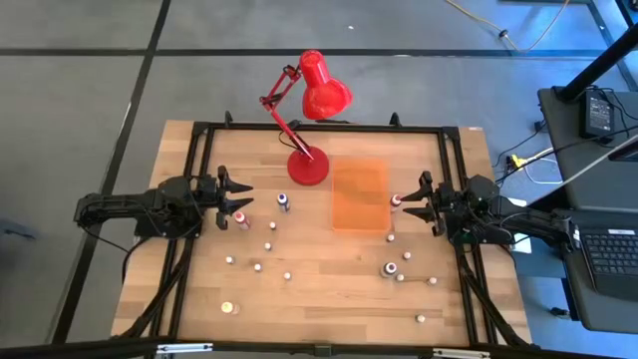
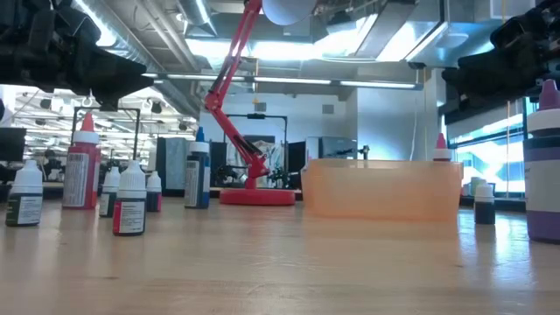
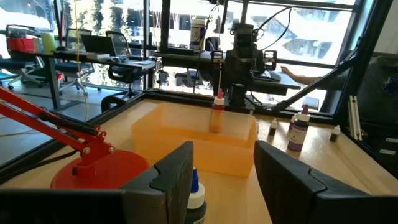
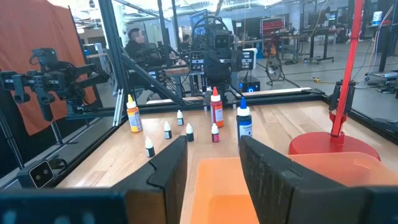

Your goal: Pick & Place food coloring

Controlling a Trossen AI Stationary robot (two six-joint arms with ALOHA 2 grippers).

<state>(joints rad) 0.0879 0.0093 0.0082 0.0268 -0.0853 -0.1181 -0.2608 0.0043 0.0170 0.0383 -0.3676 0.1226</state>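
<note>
Several food coloring bottles stand upright on their bases, scattered over the wooden table: a red one, a blue one, another red one, a dark one, a yellow one and small ones between them. My left gripper hangs level above the table's left side, open, with the first red bottle just below its tips and the blue bottle farther ahead. My right gripper hangs level at the right side, open, beside the second red bottle and facing the orange bin.
A red desk lamp stands on its round base at the far middle, its head reaching beyond the far edge. The deep orange bin lies right of it. A black frame runs around the table. Bare wood shows near the front edge.
</note>
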